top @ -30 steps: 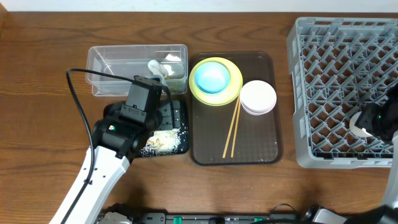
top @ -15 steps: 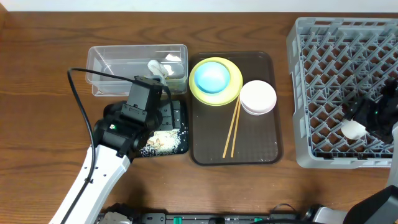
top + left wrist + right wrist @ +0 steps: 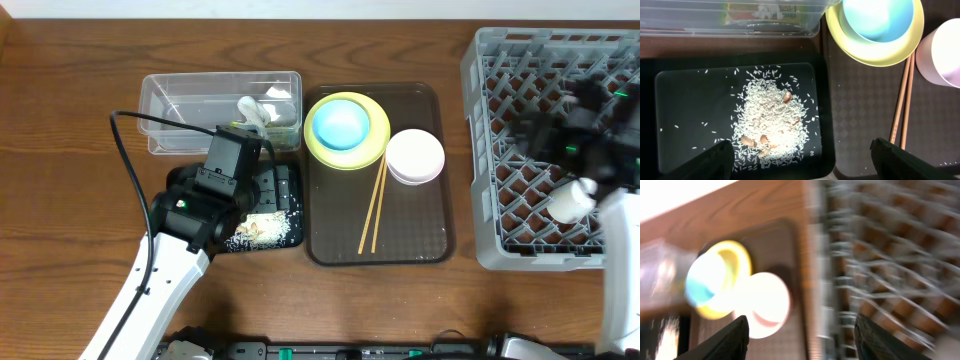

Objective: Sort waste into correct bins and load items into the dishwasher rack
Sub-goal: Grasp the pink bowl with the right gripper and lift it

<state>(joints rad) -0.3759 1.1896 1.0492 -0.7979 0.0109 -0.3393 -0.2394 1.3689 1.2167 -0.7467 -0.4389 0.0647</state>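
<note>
My left gripper (image 3: 250, 195) (image 3: 802, 162) is open and empty, hovering well above the black tray (image 3: 285, 180) (image 3: 690, 100), which holds a pile of rice scraps (image 3: 262, 228) (image 3: 772, 120). The clear tub (image 3: 190, 100) (image 3: 740, 27) holds the white tissue (image 3: 253, 110) and the green-and-orange wrapper (image 3: 283, 122). On the brown tray, the blue bowl (image 3: 340, 123) (image 3: 880, 17) sits on the yellow plate (image 3: 370, 148) (image 3: 875, 52), beside the pinkish bowl (image 3: 415, 157) (image 3: 942, 55) and the chopsticks (image 3: 374, 208) (image 3: 902, 100). The white cup (image 3: 567, 203) lies in the grey rack (image 3: 530, 60). My right gripper (image 3: 548, 135) (image 3: 800, 330) is open and empty above the rack, blurred.
The brown serving tray (image 3: 420, 240) lies between the bins and the rack. A black cable (image 3: 120, 150) loops left of my left arm. The right wrist view is smeared by motion and shows the plate (image 3: 735, 260), the pinkish bowl (image 3: 765, 305) and the rack (image 3: 880, 255).
My right gripper let go of the white cup in the rack and has swung up and to the left away from it. The left arm has not moved.
</note>
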